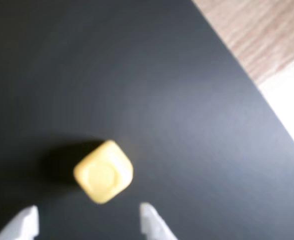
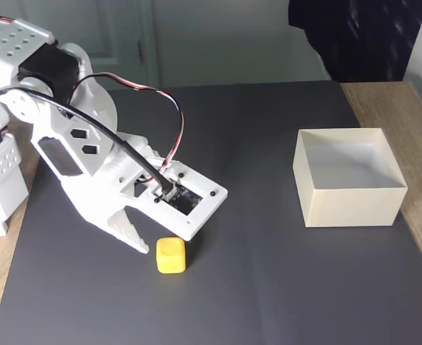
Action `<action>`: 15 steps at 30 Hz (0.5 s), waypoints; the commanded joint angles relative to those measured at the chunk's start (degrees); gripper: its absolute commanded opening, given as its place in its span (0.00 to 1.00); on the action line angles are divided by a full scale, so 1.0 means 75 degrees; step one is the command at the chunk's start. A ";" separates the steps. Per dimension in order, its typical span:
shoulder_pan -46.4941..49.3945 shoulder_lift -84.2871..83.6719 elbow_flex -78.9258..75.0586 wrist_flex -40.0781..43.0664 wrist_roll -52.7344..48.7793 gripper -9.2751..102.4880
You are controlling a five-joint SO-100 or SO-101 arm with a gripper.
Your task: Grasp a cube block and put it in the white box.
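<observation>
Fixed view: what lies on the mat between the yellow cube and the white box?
Nothing. In the fixed view, the stretch from the cube block to the white box is bare dark mat.

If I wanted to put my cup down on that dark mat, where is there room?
Bare mat lies between the yellow cube and the white box, and along the near edge. It is crowded at the left, around the open pincer.

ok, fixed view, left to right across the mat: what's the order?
Gripper → cube block → white box. All sit over the black mat; the wooden table shows past its right edge.
</observation>
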 commanded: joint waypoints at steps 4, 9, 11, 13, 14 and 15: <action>0.0270 -0.0199 0.0105 -0.0457 -0.0059 0.34; 0.0328 -0.0680 0.0105 -0.0867 -0.0035 0.34; 0.0305 -0.0879 0.0105 -0.0996 -0.0094 0.34; 0.0258 -0.1031 0.0105 -0.1125 -0.0105 0.34; 0.0234 -0.1090 0.0094 -0.1195 -0.0105 0.34; 0.0211 -0.1148 0.0070 -0.1230 -0.0105 0.34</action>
